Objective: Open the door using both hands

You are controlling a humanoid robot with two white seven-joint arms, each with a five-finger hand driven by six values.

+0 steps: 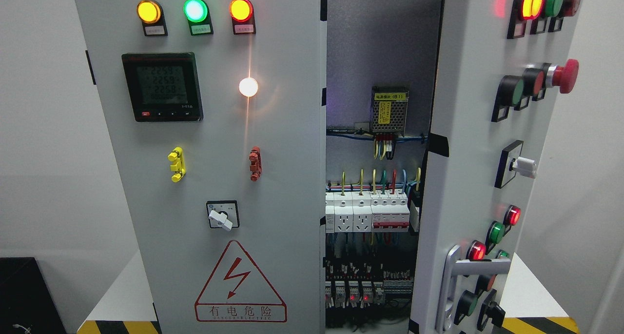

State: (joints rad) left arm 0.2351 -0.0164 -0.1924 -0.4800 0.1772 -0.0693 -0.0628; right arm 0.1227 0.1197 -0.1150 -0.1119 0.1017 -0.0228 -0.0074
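Door [482, 168] on the right of a grey electrical cabinet [204, 178] stands swung partly open at centre-right of the frame, exposing breakers [365, 212] and wiring. Neither robot hand is in view, so their state cannot be told. Judged mid-task: next, a hand must reach the silver handle [456, 285] at lower right. White tabletop [122, 290], plain walls.
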